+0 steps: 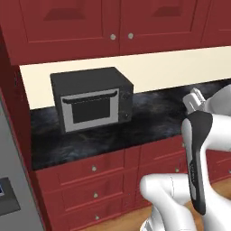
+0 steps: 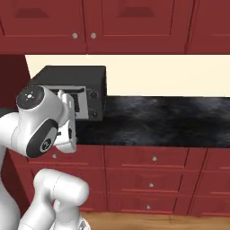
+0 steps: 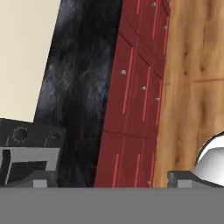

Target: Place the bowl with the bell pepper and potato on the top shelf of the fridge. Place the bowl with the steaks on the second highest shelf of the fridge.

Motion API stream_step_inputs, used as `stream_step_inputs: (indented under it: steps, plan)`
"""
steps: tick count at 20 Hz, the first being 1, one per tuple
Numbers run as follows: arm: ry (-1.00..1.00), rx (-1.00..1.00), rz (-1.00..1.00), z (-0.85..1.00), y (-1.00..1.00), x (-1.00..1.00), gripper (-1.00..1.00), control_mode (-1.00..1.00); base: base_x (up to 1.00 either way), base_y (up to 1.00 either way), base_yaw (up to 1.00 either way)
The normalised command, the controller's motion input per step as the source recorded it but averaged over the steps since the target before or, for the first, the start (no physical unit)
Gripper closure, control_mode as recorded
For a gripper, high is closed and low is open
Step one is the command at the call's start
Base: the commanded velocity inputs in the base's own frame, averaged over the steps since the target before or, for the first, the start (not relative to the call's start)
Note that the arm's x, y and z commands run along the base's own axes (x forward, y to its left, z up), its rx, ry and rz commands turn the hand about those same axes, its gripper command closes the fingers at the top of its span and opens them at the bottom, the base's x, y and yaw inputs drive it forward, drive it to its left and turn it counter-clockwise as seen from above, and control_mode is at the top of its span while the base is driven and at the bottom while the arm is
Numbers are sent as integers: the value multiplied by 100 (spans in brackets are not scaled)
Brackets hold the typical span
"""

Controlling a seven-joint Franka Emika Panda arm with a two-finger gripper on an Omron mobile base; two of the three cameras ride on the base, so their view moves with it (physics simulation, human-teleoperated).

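Note:
My gripper (image 3: 113,181) is open, its two dark fingertips (image 3: 41,180) set wide apart with nothing between them. It points along the dark counter's front and the red drawers, rolled sideways. The hand (image 1: 195,100) hangs in front of the counter, out from the microwave. A grey strip of the fridge (image 1: 9,149) with its dispenser panel (image 1: 6,195) stands at the far left, its door shut from what shows. Both bowls and the fridge shelves are out of view.
A black microwave (image 1: 90,101) sits on the dark stone counter (image 1: 153,118) under red wall cabinets (image 1: 113,27). Red drawers (image 2: 152,175) run below the counter. A wooden floor (image 3: 192,87) lies in front of them.

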Motion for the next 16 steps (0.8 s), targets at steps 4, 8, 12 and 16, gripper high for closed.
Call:
stream_step_inputs:
  steps: [4, 8, 12, 16]
  plan:
    - [0, 0, 0, 0, 0, 0, -100, 100, 66, -100, -23]
    - [0, 0, 0, 0, 0, 0, -100, 100, 9, -100, -27]
    - [0, 0, 0, 0, 0, 0, -100, 100, 11, -100, -23]
    - [0, 0, 0, 0, 0, 0, -100, 100, 2, -100, -15]
